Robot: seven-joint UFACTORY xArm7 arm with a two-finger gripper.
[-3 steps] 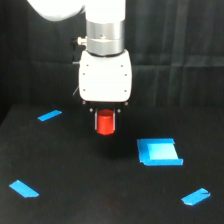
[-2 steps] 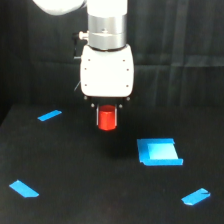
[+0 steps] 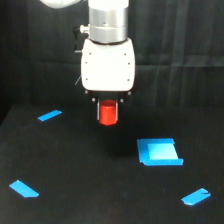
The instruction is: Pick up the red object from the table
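In the middle of the frame, the white gripper (image 3: 108, 111) squeezes the red object (image 3: 108, 113) tight and holds it up in the air above the black table (image 3: 90, 185), with a blue square piece (image 3: 159, 152) lower right.

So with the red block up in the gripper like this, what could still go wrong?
Two things, both judgement calls. The red object sits mostly between the fingers, with only its bottom edge sticking out below; a jerk might let it slip. If it dropped, it would land on the table and might roll toward the flat blue square piece. How firm the grip is cannot be seen.
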